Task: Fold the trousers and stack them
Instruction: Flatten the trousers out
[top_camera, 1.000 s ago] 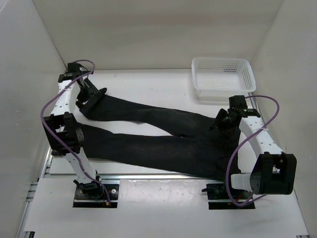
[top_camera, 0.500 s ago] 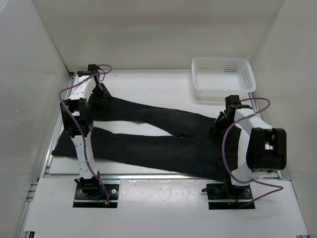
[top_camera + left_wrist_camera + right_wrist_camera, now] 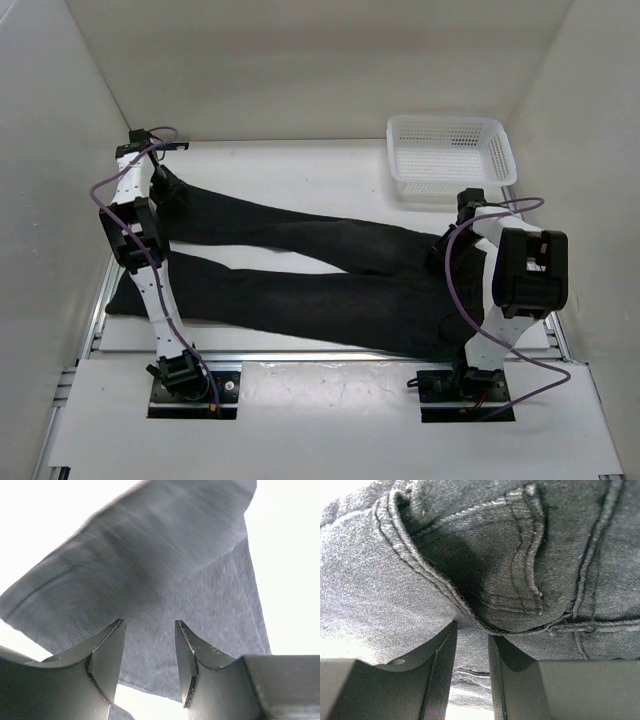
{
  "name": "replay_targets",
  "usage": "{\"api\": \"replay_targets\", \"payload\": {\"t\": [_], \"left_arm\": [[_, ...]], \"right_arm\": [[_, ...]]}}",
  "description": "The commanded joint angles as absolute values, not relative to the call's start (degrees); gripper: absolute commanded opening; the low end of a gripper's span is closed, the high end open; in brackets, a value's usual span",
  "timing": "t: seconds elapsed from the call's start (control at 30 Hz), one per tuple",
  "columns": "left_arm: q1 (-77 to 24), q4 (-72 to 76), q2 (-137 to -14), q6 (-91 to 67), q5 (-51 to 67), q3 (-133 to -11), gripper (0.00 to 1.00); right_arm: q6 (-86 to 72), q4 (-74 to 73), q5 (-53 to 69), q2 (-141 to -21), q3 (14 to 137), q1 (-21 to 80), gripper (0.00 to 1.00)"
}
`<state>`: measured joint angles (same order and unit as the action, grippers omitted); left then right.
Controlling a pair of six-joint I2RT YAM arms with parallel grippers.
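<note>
The black trousers (image 3: 320, 275) lie flat across the table, waist at the right and both legs running left. My left gripper (image 3: 160, 183) is at the far left over the hem of the far leg. In the left wrist view its fingers (image 3: 107, 652) stand apart with the hem cloth (image 3: 150, 595) spanning the gap (image 3: 148, 645). My right gripper (image 3: 447, 250) is at the far corner of the waist. In the right wrist view its fingers (image 3: 440, 670) stand a narrow gap (image 3: 471, 645) apart at the curved edge of the front pocket opening, with cloth showing between them.
A white mesh basket (image 3: 450, 158) stands at the back right of the table. White walls close in the left, back and right. The near leg's hem (image 3: 115, 298) lies at the table's left edge, beside the left arm.
My left gripper swung right, then back to the far-left corner at the far leg's hem. My right arm's elbow has risen while its gripper stayed at the waist.
</note>
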<state>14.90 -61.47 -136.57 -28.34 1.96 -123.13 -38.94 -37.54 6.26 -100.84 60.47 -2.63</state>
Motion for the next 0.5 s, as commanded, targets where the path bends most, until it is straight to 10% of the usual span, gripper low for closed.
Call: {"api": "replay_targets", "payload": {"t": [0.0,0.27,0.47], "left_arm": [[14.4,-62.5,-137.4,-27.4,2.5,-126.6,0.55],[14.4,-66.1,-142.6,-26.8,5.1,-137.9,0.56],[11.1,-59.0,-127.5,-25.1,5.4,-120.5,0.48]], "right_arm": [[-39.6,-36.1,1.6,-103.0,63.4,-3.3,0.36],[-37.7,-42.6,-3.0,-106.9,76.5,-3.3,0.38],[-35.6,-41.8,-5.4,-95.4,73.6,3.2,0.37]]}}
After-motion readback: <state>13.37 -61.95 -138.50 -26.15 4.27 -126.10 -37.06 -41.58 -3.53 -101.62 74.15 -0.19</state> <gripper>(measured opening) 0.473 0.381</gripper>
